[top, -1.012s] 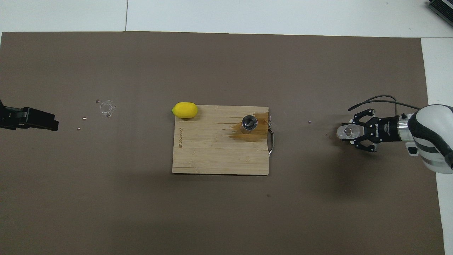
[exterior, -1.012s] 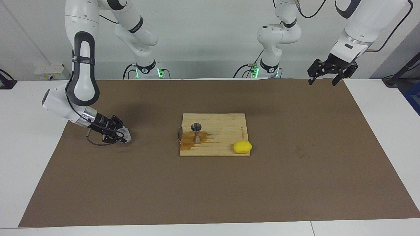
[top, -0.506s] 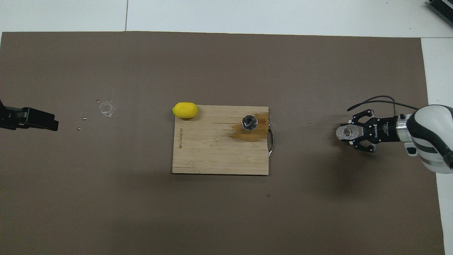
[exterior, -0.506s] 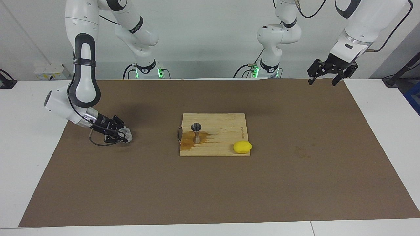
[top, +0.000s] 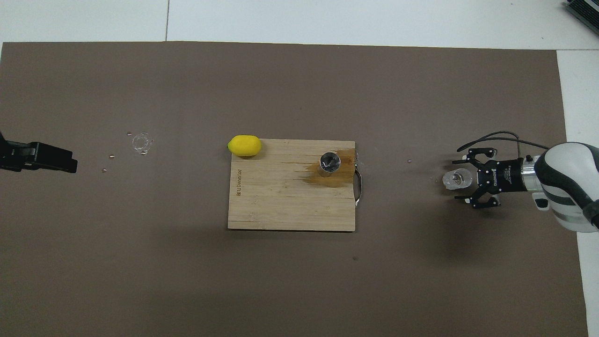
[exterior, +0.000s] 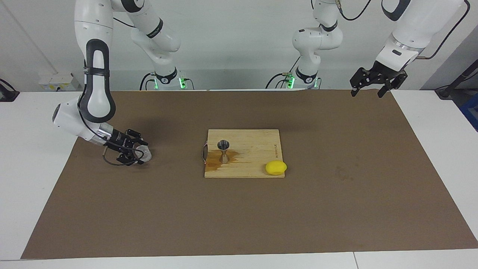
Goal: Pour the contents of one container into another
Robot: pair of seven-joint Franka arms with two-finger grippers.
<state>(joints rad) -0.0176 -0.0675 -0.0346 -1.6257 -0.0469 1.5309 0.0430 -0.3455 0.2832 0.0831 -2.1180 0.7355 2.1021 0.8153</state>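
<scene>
The clear glass tumbler [top: 452,178] [exterior: 144,154] stands on the brown mat toward the right arm's end of the table. My right gripper [top: 462,179] [exterior: 139,151] is low at the mat, open, its fingers spread on either side of the tumbler's near edge and not closed on it. The metal jigger [top: 329,164] [exterior: 223,151] stands upright on the wooden board [top: 281,206] [exterior: 257,147] in a brown spill. My left gripper [exterior: 367,88] [top: 51,158] waits open, raised over the mat's edge at the left arm's end.
A yellow lemon [top: 244,145] [exterior: 276,167] rests at the board's corner farthest from the robots, toward the left arm's end. A wet ring and small droplets [top: 141,142] lie on the mat near the left gripper. The brown mat [top: 299,281] covers the table.
My right gripper has opened, leaving the tumbler on the mat. The left arm has not moved.
</scene>
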